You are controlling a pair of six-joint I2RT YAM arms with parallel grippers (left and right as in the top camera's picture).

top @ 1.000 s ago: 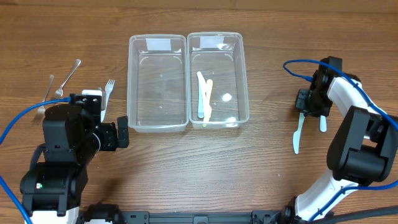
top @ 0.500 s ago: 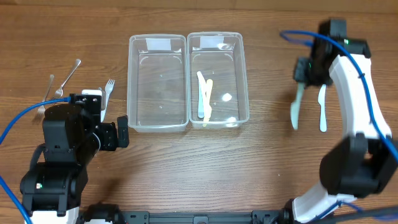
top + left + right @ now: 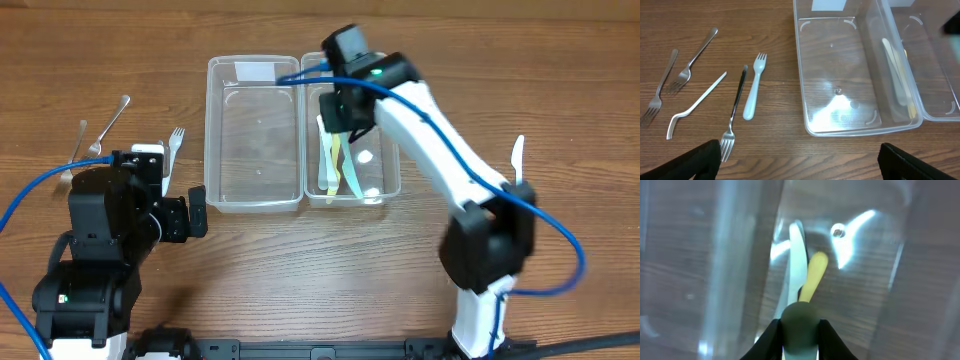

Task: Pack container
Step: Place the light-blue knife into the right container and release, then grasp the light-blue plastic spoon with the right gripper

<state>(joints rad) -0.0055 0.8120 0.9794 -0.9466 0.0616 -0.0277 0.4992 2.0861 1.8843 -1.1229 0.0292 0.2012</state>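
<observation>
Release of the pale green utensil (image 3: 350, 168) is being taken as the step in hand. The piece is being gripped at its handle end by the closed fingers (image 3: 774, 339) of the right gripper (image 3: 347, 112) and is being held blade-down, on a slant, over the right container (image 3: 392, 120). It is hanging above the white utensil (image 3: 796, 265) and the yellow utensil (image 3: 813, 275) that are lying on the container floor. Whether its lower tip is touching anything cannot be told, since the piece is being blurred in the overhead view. Three hazards are being suggested by this arrangement. If the fingers are being opened while the utensil is tilted, it is likely to be tipped against the thin clear wall and left leaning over the rim, or spilled across into the left container (image 3: 212, 130) just beside. If the gripper is being lowered further, the light container is liable to be nudged or dragged along the table (image 3: 300, 280). If the smooth, light handle is being let go slowly, it may be carried along on one pad instead of being dropped. The left gripper (image 3: 197, 212) is being kept high beside the left container with its fingers (image 3: 702, 159) wide apart and nothing between them. The white plastic fork (image 3: 754, 85) and the metal forks (image 3: 690, 60) are being left unpacked, as is another white utensil (image 3: 517, 155) at the far right.
</observation>
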